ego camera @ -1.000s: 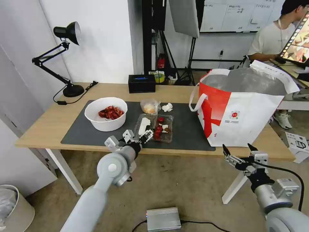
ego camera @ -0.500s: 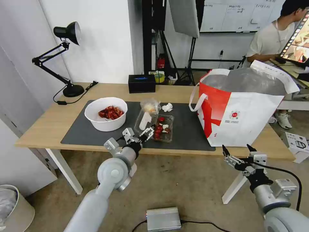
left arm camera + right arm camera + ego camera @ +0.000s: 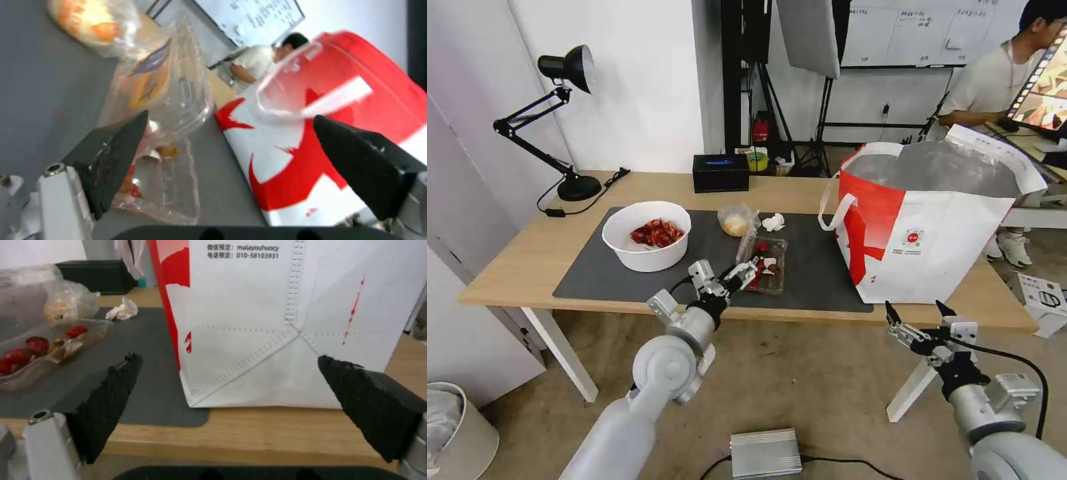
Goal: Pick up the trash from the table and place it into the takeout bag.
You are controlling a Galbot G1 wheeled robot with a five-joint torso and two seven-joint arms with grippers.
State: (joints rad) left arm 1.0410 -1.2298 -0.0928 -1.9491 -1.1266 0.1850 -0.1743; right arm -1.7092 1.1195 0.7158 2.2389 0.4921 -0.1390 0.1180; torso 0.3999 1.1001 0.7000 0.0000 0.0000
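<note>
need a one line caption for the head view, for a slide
Left gripper open at the near edge of the clear clamshell tray, its lid tipped up, on the table; right gripper waits open before the takeout bag.

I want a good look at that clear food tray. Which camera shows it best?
The head view: the clamshell tray is whole, lid raised, by the left gripper. Both wrist views show it closer, but only partly.

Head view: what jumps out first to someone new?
The big white and red takeout bag standing open on the right end of the table, silver lining showing. Next, the left gripper at the near edge of the dark mat, fingers open at the clear clamshell tray, whose lid is tipped up. Left of it sits the white bowl of red shells; the right gripper hangs open just in front of the table edge by the bag.
</note>
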